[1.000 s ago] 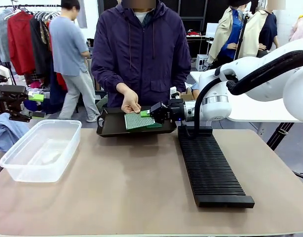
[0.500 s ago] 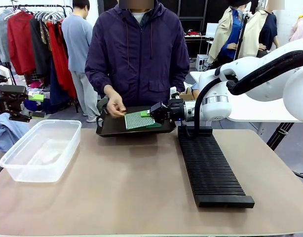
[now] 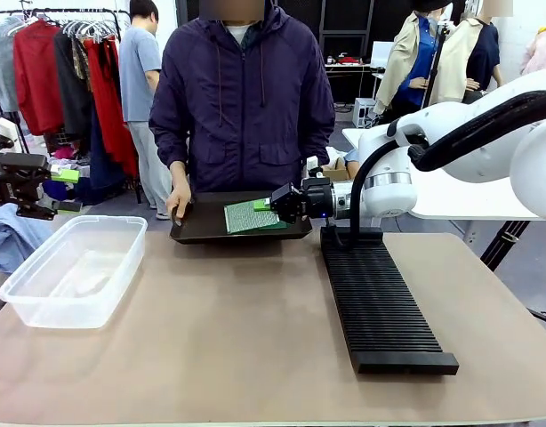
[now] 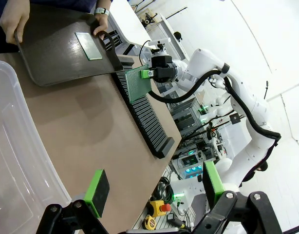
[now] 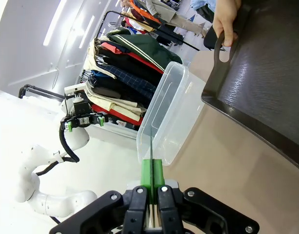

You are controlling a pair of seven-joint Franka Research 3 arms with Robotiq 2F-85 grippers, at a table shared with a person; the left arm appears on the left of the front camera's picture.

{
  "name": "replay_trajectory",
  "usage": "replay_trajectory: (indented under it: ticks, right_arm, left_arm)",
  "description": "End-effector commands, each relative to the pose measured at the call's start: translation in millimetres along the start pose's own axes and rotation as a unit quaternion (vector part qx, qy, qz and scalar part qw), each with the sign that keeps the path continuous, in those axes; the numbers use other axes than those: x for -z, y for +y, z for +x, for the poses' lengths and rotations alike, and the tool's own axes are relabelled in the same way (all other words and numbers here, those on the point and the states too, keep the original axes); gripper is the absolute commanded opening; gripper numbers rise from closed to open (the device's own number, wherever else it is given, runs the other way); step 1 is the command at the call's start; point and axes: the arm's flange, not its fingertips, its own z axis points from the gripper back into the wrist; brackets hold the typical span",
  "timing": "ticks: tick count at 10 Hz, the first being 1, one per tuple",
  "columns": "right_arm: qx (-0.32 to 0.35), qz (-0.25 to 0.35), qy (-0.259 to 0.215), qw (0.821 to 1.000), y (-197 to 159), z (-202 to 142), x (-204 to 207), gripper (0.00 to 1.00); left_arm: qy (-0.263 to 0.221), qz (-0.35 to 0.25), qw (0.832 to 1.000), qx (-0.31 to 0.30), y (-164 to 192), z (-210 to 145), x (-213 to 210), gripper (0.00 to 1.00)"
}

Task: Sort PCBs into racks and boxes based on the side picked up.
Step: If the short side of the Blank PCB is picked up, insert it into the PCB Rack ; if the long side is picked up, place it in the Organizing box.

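My right gripper is shut on the edge of a PCB and holds it level, dotted lighter face up, just over the black tray. The right wrist view shows that PCB edge-on between the shut pads of the gripper. A second PCB lies flat in the tray. The black ribbed rack lies at my right. The clear box stands at my left. Beyond the box, my left gripper hovers off the table's left edge, its jaws wide open and holding nothing.
A person in a dark purple jacket stands at the far side, with a hand on the tray's left handle and the other hand on its right handle. The tan tabletop lies bare between box and rack.
The person's hand has left the PCB and dropped to the tray's left handle. The tray has shifted slightly left. Neither gripper has moved.
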Motion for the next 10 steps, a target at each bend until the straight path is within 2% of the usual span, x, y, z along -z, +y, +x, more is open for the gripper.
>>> replay_trajectory:
  ticks: [1,6,7,10]
  right_arm:
    - [-0.005,0.003,-0.009,1.000,1.6,0.1,1.9,0.00]
    - [0.000,0.000,0.000,1.000,0.0,0.0,0.0,0.00]
    - [-0.007,0.032,-0.002,0.999,10.9,6.0,-9.9,0.00]
    - [-0.049,0.080,-0.002,0.996,30.4,15.1,-43.3,0.00]
  left_arm:
    - [0.000,0.000,1.000,-0.004,-1.7,-0.4,-1.3,1.00]
    - [0.000,0.000,1.000,-0.004,-1.7,-0.4,-1.3,1.00]
    - [0.000,0.000,1.000,-0.004,-1.7,-0.4,-1.3,1.00]
    - [0.000,0.000,1.000,-0.004,-1.7,-0.4,-1.3,1.00]
